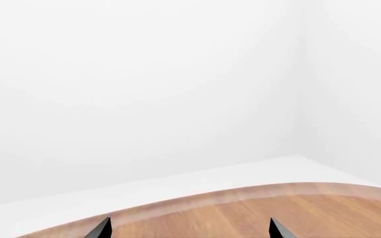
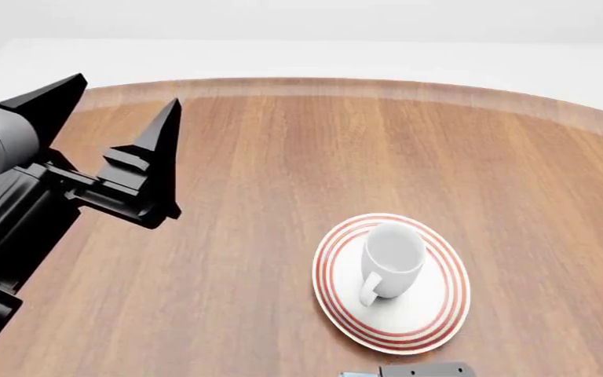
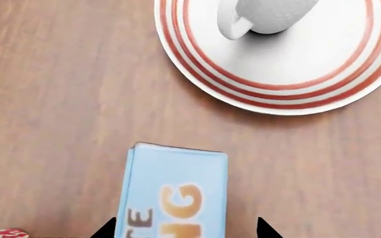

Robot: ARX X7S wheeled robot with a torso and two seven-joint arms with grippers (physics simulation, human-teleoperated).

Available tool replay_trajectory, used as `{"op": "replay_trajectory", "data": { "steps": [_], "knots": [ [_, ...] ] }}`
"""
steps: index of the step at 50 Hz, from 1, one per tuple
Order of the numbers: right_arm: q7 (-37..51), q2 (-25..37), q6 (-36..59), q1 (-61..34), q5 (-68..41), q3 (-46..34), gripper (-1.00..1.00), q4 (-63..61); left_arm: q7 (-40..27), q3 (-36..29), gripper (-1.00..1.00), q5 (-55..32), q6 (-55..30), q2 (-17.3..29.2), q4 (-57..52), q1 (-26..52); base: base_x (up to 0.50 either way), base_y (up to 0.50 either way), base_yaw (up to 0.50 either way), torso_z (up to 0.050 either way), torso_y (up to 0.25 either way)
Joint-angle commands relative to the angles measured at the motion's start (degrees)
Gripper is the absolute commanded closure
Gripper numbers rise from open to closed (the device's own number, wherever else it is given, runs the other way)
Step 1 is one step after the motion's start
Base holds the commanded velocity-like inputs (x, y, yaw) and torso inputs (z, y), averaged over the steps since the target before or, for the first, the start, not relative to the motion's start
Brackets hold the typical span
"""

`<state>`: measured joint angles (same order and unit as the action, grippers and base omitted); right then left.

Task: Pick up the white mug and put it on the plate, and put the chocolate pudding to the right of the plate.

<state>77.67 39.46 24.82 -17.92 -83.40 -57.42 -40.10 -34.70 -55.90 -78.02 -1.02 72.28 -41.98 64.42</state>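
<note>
The white mug [image 2: 391,258] stands upright on the plate [image 2: 433,318], its handle toward me; the right wrist view shows the same mug [image 3: 270,15] and plate [image 3: 289,74]. The chocolate pudding [image 3: 174,193] lies flat on the wood, its light blue face up, a short way from the plate's rim. My right gripper [image 3: 185,229] hangs open over the box, with the left fingertip right at the box's left edge and a gap only on the right. My left gripper [image 2: 123,93] is raised at the left, open and empty, far from the plate; the left wrist view shows this gripper [image 1: 189,229] over bare wood.
The round wooden table [image 2: 280,157] ends in a curved edge [image 1: 257,191] just beyond the left gripper, with white floor and walls behind. A sliver of something red and white [image 3: 2,233] shows beside the pudding box. A grey part of my right arm [image 2: 422,369] pokes in below the plate.
</note>
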Motion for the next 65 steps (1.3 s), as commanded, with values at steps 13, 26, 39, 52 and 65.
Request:
{"op": "replay_trajectory", "data": {
  "steps": [13,26,39,52,65],
  "knots": [
    [-2.8,-1.4,2.1,-1.3,2.7,-0.2,1.00,1.0,1.2,1.2,-1.00,1.4,0.0,-1.4,0.6,-0.4,0.00,0.00,0.00,0.000,0.000],
    [-4.7,-1.6,4.1,-2.7,4.6,-1.5,1.00,0.0,1.4,1.3,-1.00,1.6,0.3,-1.3,0.7,-0.9,0.00,0.00,0.00,0.000,0.000],
    [4.2,1.7,5.8,-10.8,-4.2,1.7,1.00,-14.4,1.4,1.5,-1.00,1.4,0.0,-1.0,0.1,-0.8,0.00,0.00,0.00,0.000,0.000],
    [12.3,6.3,22.7,-19.7,-36.9,36.3,1.00,-19.9,1.2,2.0,-1.00,0.7,-0.3,-0.5,-0.3,-0.5,0.00,0.00,0.00,0.000,0.000],
    [12.3,23.2,16.3,-57.8,-60.4,29.9,1.00,-19.9,1.1,2.4,-1.00,0.0,-2.6,-1.3,-0.4,1.4,0.00,0.00,0.00,0.000,0.000]
  ]
}}
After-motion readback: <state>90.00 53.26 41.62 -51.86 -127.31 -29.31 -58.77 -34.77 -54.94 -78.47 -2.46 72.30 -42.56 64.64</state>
